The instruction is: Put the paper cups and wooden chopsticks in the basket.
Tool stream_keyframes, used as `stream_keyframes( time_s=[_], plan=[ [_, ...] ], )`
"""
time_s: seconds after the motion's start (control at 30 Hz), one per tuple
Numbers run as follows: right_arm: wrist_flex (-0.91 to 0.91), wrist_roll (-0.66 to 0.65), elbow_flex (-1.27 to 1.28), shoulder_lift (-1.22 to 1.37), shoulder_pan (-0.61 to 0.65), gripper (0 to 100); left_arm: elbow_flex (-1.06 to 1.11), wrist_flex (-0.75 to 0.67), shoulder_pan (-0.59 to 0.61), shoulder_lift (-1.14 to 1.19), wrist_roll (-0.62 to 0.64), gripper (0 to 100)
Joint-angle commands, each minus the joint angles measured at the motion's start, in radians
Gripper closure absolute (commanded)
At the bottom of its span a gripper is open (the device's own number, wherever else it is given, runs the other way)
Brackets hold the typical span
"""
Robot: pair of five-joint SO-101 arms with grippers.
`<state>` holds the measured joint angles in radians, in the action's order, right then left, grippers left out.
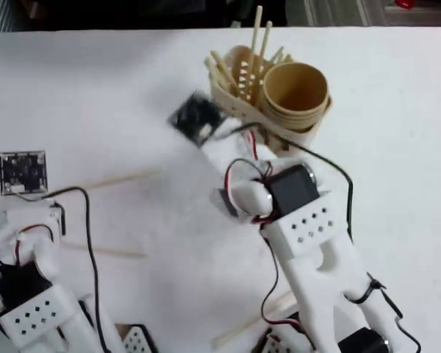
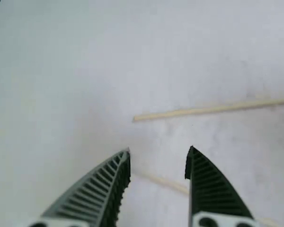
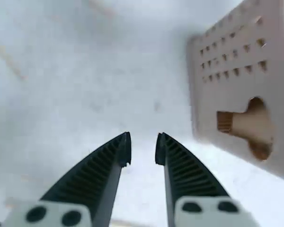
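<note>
From overhead, paper cups [image 1: 295, 92] and some chopsticks [image 1: 258, 37] are seen in the basket [image 1: 229, 97] beyond the right jaws; three loose chopsticks [image 1: 117, 179] are left outside. At its wrist, the left jaws are shown open, one loose chopstick [image 2: 213, 109] just ahead. The right jaws are narrowly parted, empty, beside the basket.
</note>
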<state>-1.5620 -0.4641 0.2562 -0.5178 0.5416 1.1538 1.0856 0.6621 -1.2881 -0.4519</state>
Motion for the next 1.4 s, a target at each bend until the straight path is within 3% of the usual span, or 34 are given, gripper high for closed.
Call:
stream_keyframes(
  time_s=[0.0, 0.13, 0.4, 0.5, 0.63, 0.73, 1.1, 1.23, 1.37],
  plan=[
    [-0.119, -0.14, 0.04, -0.031, -0.031, 90.0, -0.021, 0.02, 0.007, -0.015, -0.038, 80],
    [-0.151, -0.299, 0.126, -0.031, -0.174, 90.0, 0.003, 0.025, 0.007, -0.015, -0.092, 80],
    [-0.151, -0.836, 0.301, -0.03, -0.398, 90.0, 0.021, 0.028, 0.007, -0.013, -0.144, 80],
    [-0.151, -0.879, 0.331, -0.031, -0.403, 90.0, 0.017, 0.051, -0.019, -0.013, -0.192, 80],
    [-0.15, -0.876, 0.331, -0.033, -0.403, 90.0, -0.049, 0.184, -0.122, -0.013, -0.224, 80],
    [-0.15, -0.793, 0.287, -0.033, -0.406, 90.0, -0.143, 0.284, -0.217, -0.013, -0.222, 80],
    [-0.097, -0.23, 0.018, -0.272, -0.41, 90.0, -0.334, 0.529, -0.736, -0.012, -0.219, 80],
    [-0.07, -0.071, 0.018, -0.366, -0.412, 90.0, -0.339, 0.532, -0.839, 0.004, -0.219, 80],
    [-0.061, 0.043, 0.018, -0.367, -0.412, 90.0, -0.419, 0.548, -0.891, 0.162, -0.169, 80]
  ],
)
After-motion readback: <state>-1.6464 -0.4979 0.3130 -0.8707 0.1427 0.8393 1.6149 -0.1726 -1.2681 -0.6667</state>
